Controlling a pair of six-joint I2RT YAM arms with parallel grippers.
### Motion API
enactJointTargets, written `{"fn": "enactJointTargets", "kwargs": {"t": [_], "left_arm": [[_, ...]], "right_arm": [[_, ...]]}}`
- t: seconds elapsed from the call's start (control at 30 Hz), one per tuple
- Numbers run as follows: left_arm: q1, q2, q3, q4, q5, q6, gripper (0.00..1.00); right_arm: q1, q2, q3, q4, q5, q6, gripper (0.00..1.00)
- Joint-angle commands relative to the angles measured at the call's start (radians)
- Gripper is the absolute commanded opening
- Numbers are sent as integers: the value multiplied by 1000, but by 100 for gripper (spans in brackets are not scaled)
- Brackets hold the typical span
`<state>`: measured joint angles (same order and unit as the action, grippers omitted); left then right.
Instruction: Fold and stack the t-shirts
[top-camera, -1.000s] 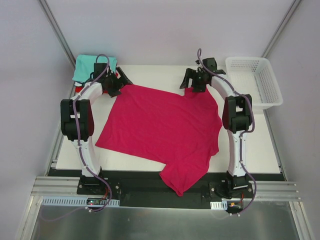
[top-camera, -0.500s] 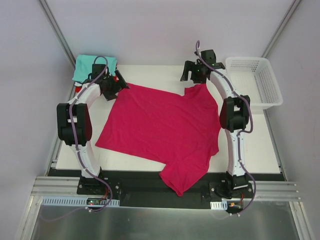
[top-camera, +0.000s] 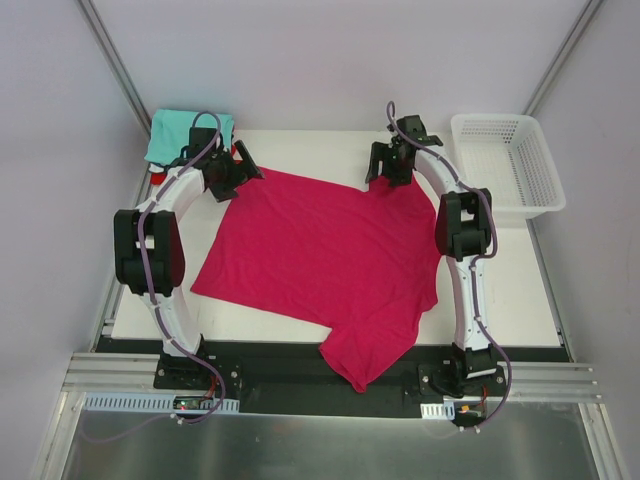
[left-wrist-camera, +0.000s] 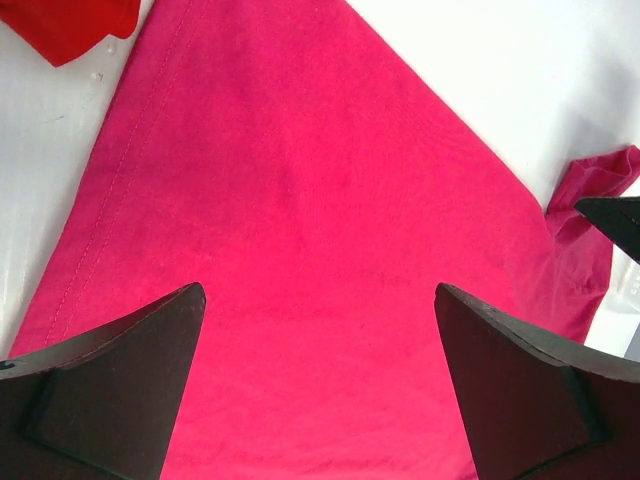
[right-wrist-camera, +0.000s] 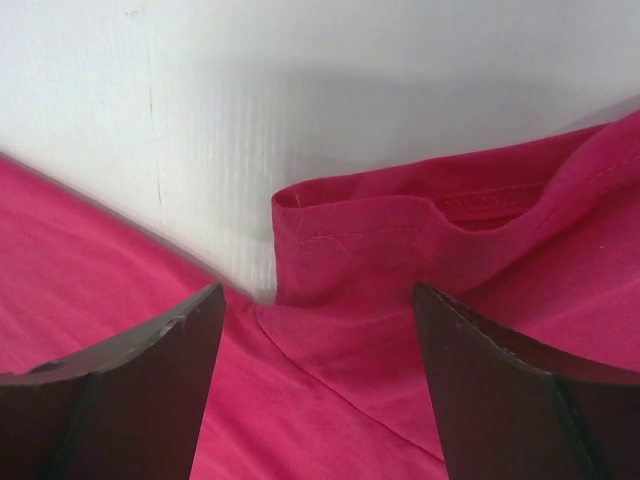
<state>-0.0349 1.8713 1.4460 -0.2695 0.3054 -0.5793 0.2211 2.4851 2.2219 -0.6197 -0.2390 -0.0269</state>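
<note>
Across the white table (top-camera: 512, 292), a soft magenta t-shirt (top-camera: 320, 250) lies flat; both jaws spread.

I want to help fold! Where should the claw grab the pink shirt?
Pinch the sleeve hem at its far right corner, coming from above with the right claw. That hem looks bunched up off the table, giving an edge to catch.

A white plastic mesh basket (top-camera: 505, 165) sits at the far right corner of the white tabletop (top-camera: 515, 285). Aluminium rails (top-camera: 110, 375) run along the table's near edge, with a grey metal sheet (top-camera: 300, 445) in front of them. Pale walls (top-camera: 320, 60) enclose the far side.
</note>
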Motion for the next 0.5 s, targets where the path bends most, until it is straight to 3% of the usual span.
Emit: {"fn": "enactJointTargets", "kwargs": {"t": [0.0,0.47], "left_arm": [[-8,-67,-4,-13,-11,24,99],[-31,-116,-42,-14,0,19,99]], "right_arm": [[4,-8,42,-12,-2,13,78],[3,-202,-159,112,-151,78,83]]}}
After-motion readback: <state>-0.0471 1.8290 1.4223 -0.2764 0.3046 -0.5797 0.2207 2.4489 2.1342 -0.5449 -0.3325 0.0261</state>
